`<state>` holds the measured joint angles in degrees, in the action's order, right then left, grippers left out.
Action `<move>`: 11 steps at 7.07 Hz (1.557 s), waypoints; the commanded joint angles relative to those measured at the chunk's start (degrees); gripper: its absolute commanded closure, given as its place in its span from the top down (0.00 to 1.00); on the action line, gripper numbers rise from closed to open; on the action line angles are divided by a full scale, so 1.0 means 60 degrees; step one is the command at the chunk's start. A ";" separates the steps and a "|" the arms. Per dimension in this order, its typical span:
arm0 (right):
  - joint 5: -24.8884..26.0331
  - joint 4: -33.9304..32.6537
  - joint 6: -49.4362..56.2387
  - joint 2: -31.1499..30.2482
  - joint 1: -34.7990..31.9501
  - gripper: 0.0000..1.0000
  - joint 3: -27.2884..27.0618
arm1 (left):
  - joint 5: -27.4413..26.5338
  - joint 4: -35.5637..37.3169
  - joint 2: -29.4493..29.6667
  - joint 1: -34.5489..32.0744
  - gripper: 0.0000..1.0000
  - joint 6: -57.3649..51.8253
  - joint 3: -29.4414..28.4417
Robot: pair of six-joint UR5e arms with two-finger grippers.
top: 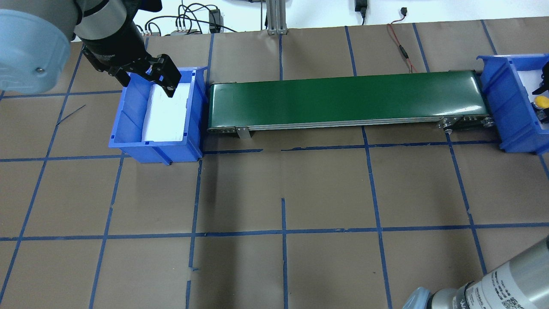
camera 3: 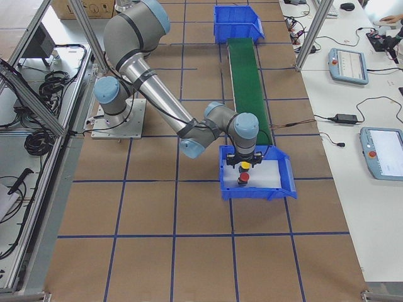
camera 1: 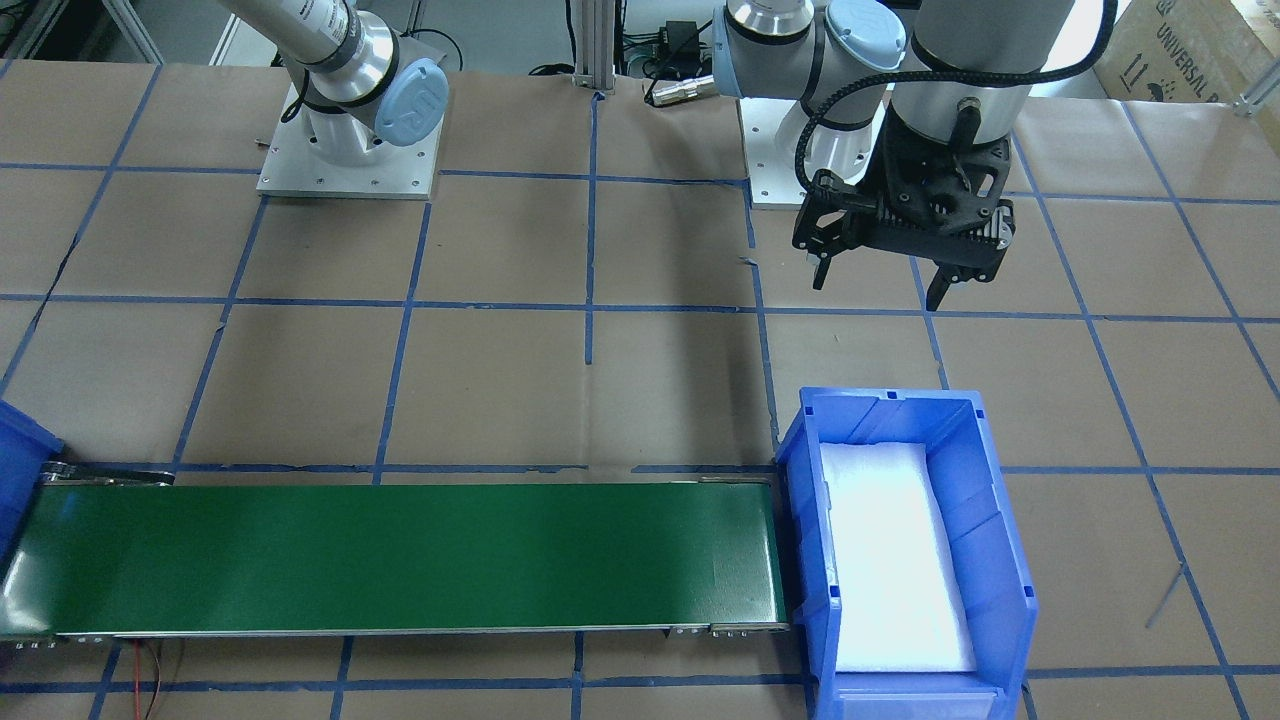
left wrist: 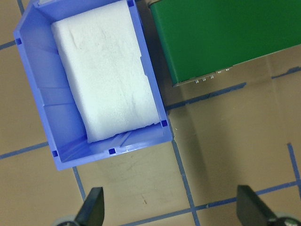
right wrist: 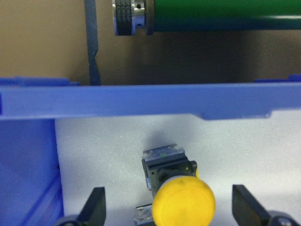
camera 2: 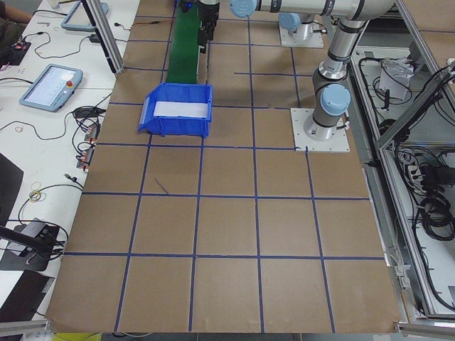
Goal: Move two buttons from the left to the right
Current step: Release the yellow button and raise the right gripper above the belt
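The yellow button (right wrist: 184, 200) stands on the white foam in the right blue bin (right wrist: 141, 100), midway between my right gripper's open fingers (right wrist: 96, 205). My right gripper (right wrist: 171, 207) hangs low in that bin and touches nothing. In the exterior right view the yellow button (camera 3: 244, 165) sits under the gripper and the red button (camera 3: 242, 182) lies just in front of it in the same bin (camera 3: 284, 182). My left gripper (camera 1: 878, 290) is open and empty, high above the table beside the left blue bin (camera 1: 1000, 560), which holds only foam.
The green conveyor belt (top: 343, 98) runs between the left bin (top: 128, 128) and the right bin (top: 502, 98). In the left wrist view the left bin (left wrist: 35, 94) and the belt end (left wrist: 221, 37) lie below. Brown paper with blue tape lines covers the table.
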<state>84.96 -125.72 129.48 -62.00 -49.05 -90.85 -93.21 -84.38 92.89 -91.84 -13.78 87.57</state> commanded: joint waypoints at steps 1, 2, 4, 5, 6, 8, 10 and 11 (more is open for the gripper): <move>-0.0069 -0.0053 -0.0002 -0.0532 -0.0086 1.00 0.0038 | -0.0008 0.0176 0.0134 0.0014 1.00 0.0535 0.0229; 0.0018 0.0063 0.0041 -0.0913 -0.0086 1.00 0.0067 | -0.0008 0.0176 0.0163 0.0014 1.00 0.0612 0.0244; 0.0063 0.1550 0.0013 -0.2432 -0.0086 1.00 0.0141 | 0.0036 0.0336 0.0192 0.0014 1.00 0.1818 0.0245; 0.0222 0.2718 0.0012 -0.3151 -0.0086 1.00 0.0315 | -0.0065 0.0308 0.0178 0.0000 1.00 0.1887 0.0259; 0.0442 0.3774 -0.0002 -0.3666 -0.0072 1.00 0.0737 | -0.0008 0.0380 0.0178 0.0000 1.00 0.2003 0.0259; 0.1405 0.4516 -0.0002 -0.4137 0.0118 1.00 0.0889 | 0.0022 0.0483 0.0207 0.0014 1.00 0.1888 0.0259; 0.1309 0.4547 -0.1034 -0.4475 -0.0012 1.00 0.0698 | -0.0443 0.0440 0.0207 0.0218 1.00 0.1830 0.0187; 0.1308 0.4561 -0.1796 -0.4854 -0.0216 1.00 0.0553 | -0.0447 0.0440 0.0207 0.0466 1.00 0.1495 0.0142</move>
<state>92.83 -98.58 124.02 -88.86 -49.23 -86.66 -95.09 -81.70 94.12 -90.53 -3.16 88.76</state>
